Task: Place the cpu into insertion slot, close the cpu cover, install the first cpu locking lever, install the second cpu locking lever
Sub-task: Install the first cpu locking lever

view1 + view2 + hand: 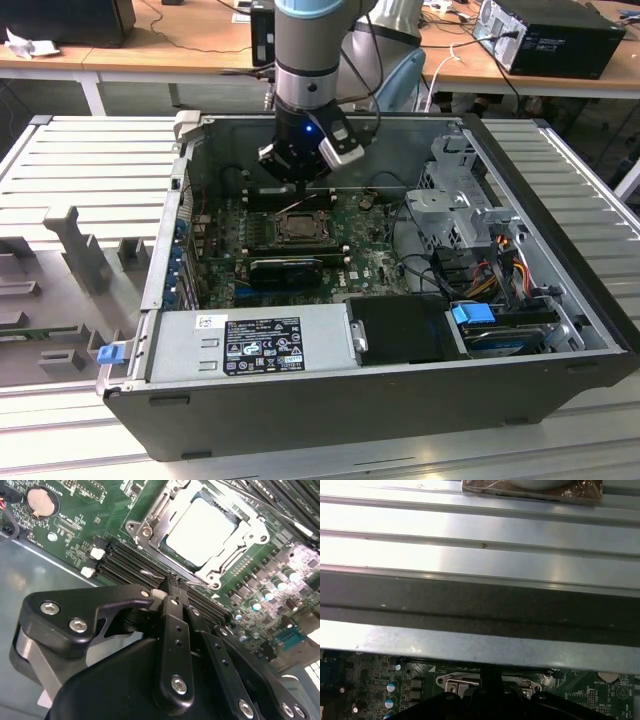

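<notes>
My tool (172, 582) hangs inside the open computer case (560, 390), its fingers pinched together with nothing between them, tips just beside the insertion slot (200, 530). The cpu (199, 532) lies flat in that slot on the green motherboard (75, 525), and the cpu cover (150, 510) frames it.

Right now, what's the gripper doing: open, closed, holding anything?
Gripper: shut, fingers together, holding nothing visible; its tip sits beside the cpu cover, which lies over the cpu in the insertion slot.
</notes>
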You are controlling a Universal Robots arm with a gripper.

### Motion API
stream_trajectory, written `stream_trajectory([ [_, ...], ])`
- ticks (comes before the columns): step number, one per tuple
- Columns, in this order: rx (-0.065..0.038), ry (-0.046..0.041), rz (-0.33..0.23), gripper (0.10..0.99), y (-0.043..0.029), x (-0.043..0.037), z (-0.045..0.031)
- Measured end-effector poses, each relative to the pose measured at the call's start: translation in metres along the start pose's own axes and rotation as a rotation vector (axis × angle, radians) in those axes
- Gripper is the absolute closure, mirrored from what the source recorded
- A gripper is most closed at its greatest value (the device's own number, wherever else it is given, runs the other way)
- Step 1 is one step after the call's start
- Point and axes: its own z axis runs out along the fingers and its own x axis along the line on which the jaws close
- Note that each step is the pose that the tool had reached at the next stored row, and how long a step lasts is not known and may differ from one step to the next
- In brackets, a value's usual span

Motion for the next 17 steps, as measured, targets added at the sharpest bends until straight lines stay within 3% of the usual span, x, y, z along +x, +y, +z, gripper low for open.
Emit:
stream_trajectory([
  [17, 0.000, 0.0001, -0.001, 0.980, 0.0020, -0.0155, 0.0098],
])
